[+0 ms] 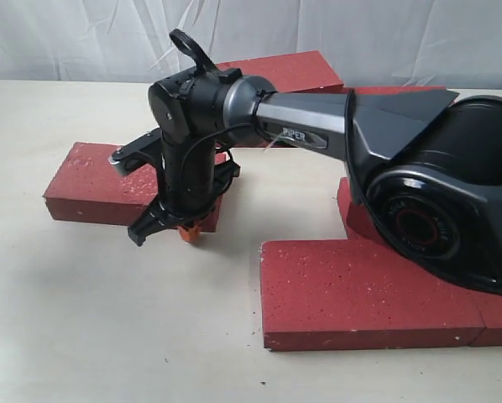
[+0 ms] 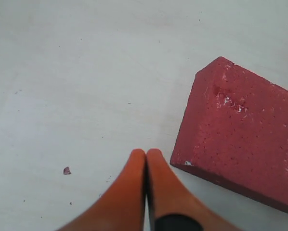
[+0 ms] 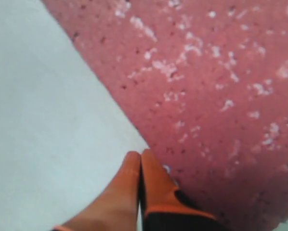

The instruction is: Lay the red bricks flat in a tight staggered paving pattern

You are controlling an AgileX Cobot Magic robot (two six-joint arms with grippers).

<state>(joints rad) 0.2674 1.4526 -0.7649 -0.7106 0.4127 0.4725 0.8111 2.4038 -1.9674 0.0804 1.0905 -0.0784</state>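
Observation:
Several red bricks lie flat on the pale table. One brick [image 1: 91, 180] sits at the left, a larger-looking one [image 1: 360, 290] at the front right, and another [image 1: 289, 71] at the back. My right gripper [image 1: 189, 234] reaches across from the right and points down at the left brick's near right corner. In the right wrist view this gripper [image 3: 140, 156] is shut and empty, its tips at the edge of the speckled brick [image 3: 206, 86]. My left gripper [image 2: 145, 153] is shut and empty above bare table, just beside a brick corner [image 2: 245, 144]. It is out of the exterior view.
The right arm's dark body [image 1: 436, 193] covers part of the bricks at the right, including one [image 1: 353, 214] under its base. A small red chip [image 2: 67, 170] lies on the table near the left gripper. A white curtain [image 1: 83, 38] backs the table.

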